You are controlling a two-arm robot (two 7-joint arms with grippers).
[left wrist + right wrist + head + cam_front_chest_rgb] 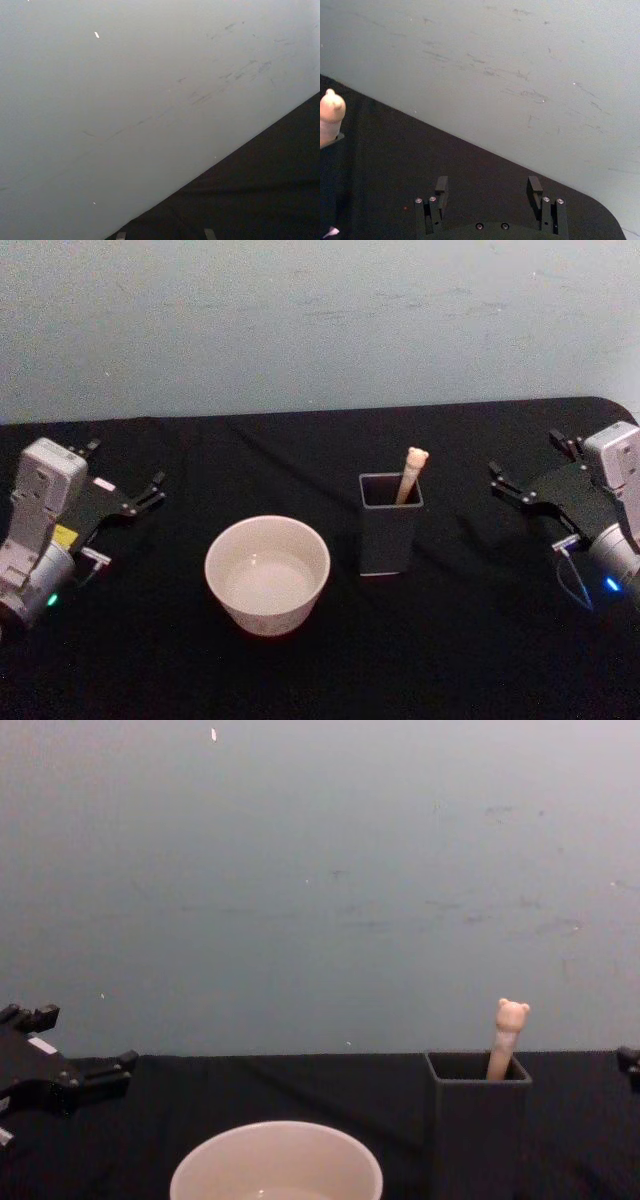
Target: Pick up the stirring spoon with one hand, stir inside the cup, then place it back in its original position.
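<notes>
The stirring spoon (410, 475), likely light and slick, is inviting a handle pinch. Left claw (125, 466) at nine o'clock and right claw (525, 456) at three are sitting open.

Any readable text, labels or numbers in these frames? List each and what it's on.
No text can be read.
Yellow sticker on the left arm: too small to read.
Pale tag on the left hand: too small to read.
Cup, dark grey holder, stirring spoon: no markings visible.
</notes>
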